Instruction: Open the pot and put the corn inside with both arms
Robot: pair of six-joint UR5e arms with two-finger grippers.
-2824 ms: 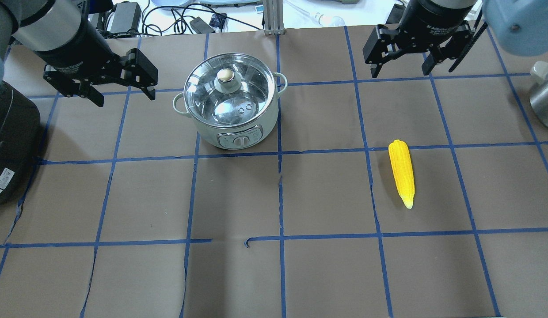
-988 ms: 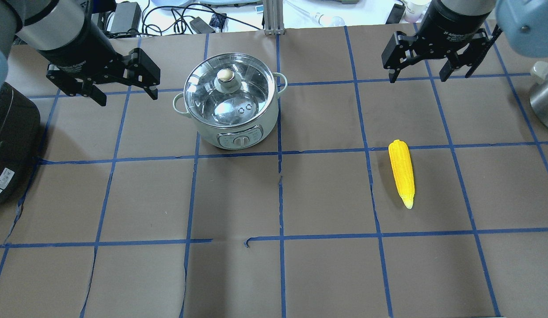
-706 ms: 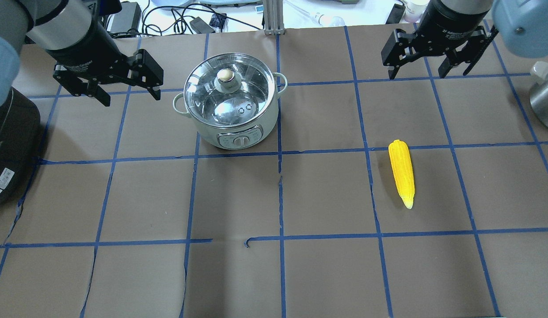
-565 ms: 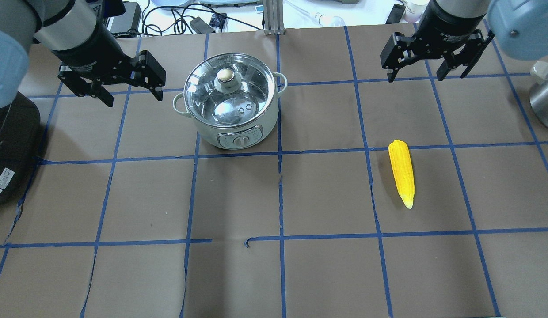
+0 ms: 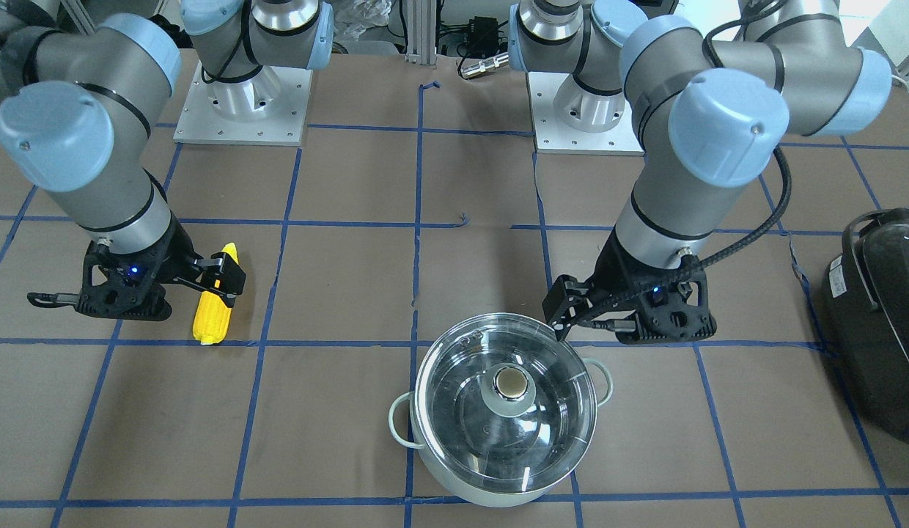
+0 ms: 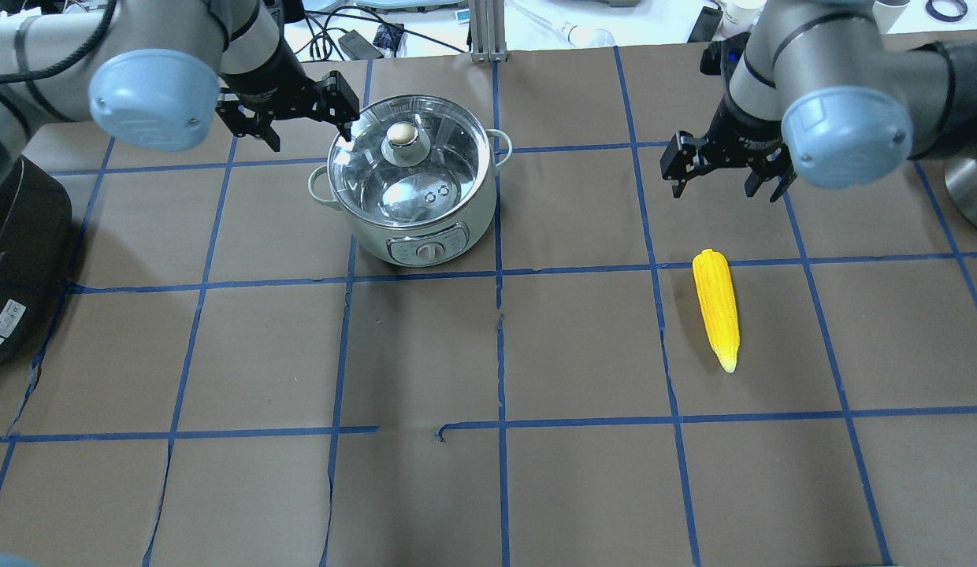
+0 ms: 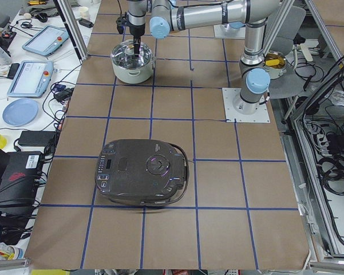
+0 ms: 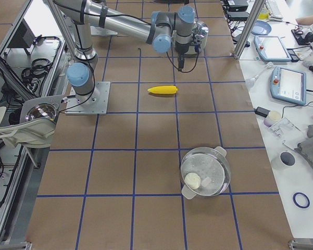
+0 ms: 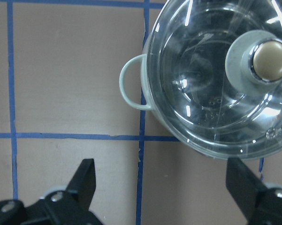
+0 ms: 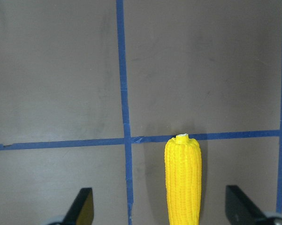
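Note:
The pot (image 6: 473, 220) stands at the table's far left-centre, with its glass lid (image 6: 394, 181) and knob (image 6: 403, 135) on. My left gripper (image 6: 309, 135) is open and empty, up in the air just left of the pot. In the left wrist view the gripper (image 9: 164, 187) looks down on the loop handle (image 9: 131, 89) and the lid (image 9: 206, 79). The corn (image 6: 717, 311) lies on the right, pointed end toward me. My right gripper (image 6: 725, 191) is open and empty above its thick end. The right wrist view shows the corn (image 10: 183, 183) between the open fingers.
A big dark appliance (image 6: 16, 260) sits at the table's left edge. A steel vessel (image 6: 969, 189) stands on the table's right side. Cables and devices lie beyond the far edge. Brown paper with blue tape lines covers the table (image 6: 496, 472).
My left gripper has moved right to the pot's left side. My right gripper has moved nearer, toward the corn's thick end. Both stay open. Pot and corn have not moved.

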